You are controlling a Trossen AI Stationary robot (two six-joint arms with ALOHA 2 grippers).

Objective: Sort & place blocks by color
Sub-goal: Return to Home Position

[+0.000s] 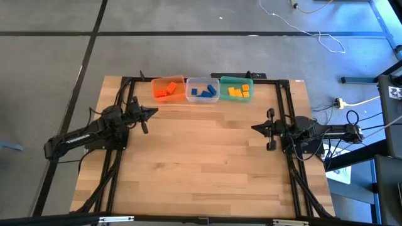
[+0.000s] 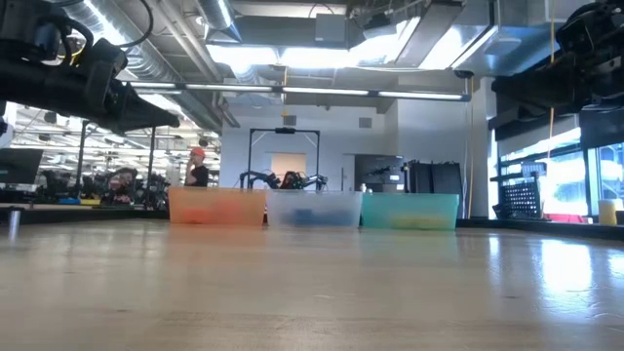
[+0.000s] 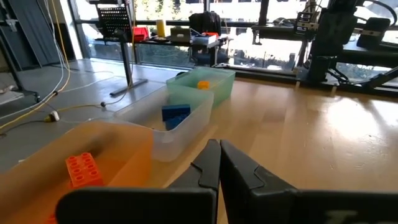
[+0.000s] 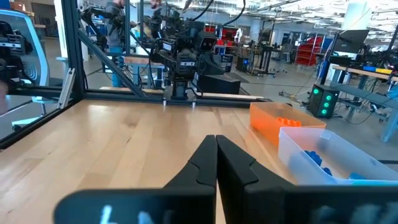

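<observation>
All blocks are found sorted by colour inside three tubs at the far edge. Nothing is judged left to carry, so left gripper and right gripper are held away from them, fingers pressed together, empty.

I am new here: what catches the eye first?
Three tubs line the far edge of the table: orange blocks in the orange tub, blue blocks in the clear tub, yellow blocks in the green tub. The left arm and right arm rest at either side, jaws shut.
</observation>
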